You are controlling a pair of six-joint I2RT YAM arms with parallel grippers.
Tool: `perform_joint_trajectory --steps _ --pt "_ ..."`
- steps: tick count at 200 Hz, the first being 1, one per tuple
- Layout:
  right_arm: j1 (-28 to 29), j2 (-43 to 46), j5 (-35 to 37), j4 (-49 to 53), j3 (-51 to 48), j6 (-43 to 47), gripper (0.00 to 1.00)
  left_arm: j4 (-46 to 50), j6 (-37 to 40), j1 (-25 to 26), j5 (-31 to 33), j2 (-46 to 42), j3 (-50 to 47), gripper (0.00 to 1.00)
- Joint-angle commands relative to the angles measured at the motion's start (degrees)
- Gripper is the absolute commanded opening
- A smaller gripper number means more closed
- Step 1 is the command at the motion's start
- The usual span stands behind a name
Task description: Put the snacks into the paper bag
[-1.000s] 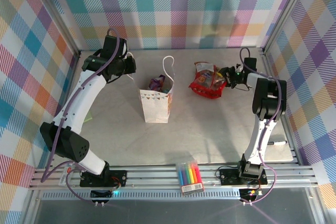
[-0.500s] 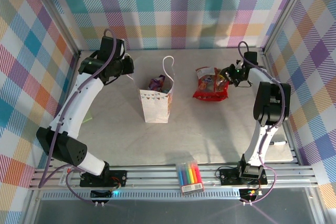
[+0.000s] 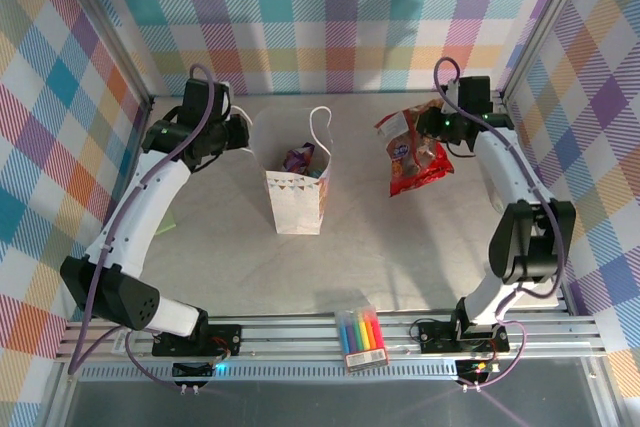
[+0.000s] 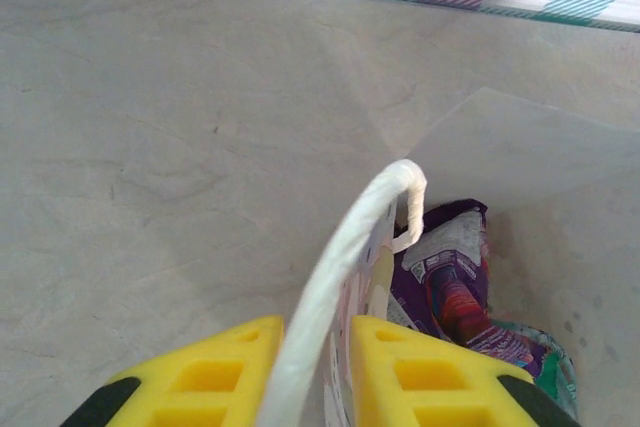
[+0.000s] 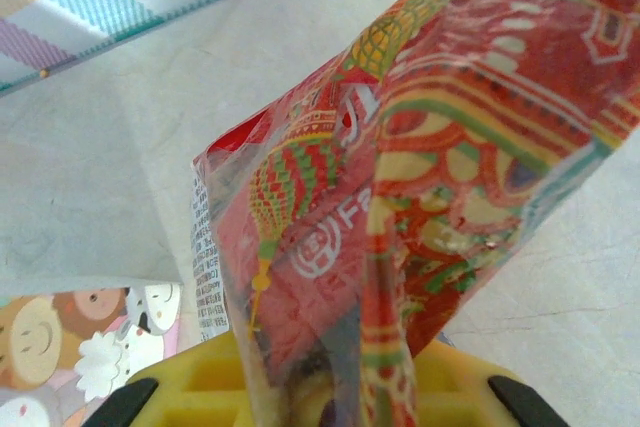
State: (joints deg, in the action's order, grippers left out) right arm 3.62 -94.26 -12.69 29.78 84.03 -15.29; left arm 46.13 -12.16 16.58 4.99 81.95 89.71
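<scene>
The white paper bag [image 3: 297, 202] with its animal print stands upright mid-table, mouth open. A purple snack [image 4: 452, 269] and a teal one [image 4: 545, 372] lie inside it. My left gripper [image 3: 243, 131] is beside the bag's left rim, part open around the white cord handle [image 4: 350, 247], which runs up between its yellow fingers [image 4: 400, 367]. My right gripper [image 3: 441, 126] is at the back right, shut on a red snack packet [image 3: 417, 159] that hangs clear of the table. Close up, the packet [image 5: 420, 147] is crumpled with red and orange folds, and I cannot tell if it is one packet or two.
A pack of rainbow marker pens [image 3: 360, 335] lies on the rail at the near edge. Checked walls close in the table on three sides. A corner of the bag's animal print [image 5: 60, 342] shows low left in the right wrist view.
My right gripper closed on the red packet and lifted it off the table, swinging toward the back. My left arm shifted slightly, its gripper still part open around the handle.
</scene>
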Motion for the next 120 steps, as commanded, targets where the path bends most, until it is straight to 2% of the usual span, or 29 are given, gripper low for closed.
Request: perform_joint_trajectory --steps 1,72,120 --pt "1.20 6.36 0.98 -2.12 3.58 3.65 0.00 -2.00 0.12 -0.84 -1.27 -2.05 -0.75 0.24" --pt "2.90 13.87 0.85 4.77 11.69 -1.04 0.00 -3.39 -0.05 -1.20 -2.68 -2.59 -1.04 0.25" --pt "9.25 13.14 8.66 13.07 23.46 -3.30 0.00 -4.26 -0.32 -1.20 -3.37 -2.46 -0.83 0.24"
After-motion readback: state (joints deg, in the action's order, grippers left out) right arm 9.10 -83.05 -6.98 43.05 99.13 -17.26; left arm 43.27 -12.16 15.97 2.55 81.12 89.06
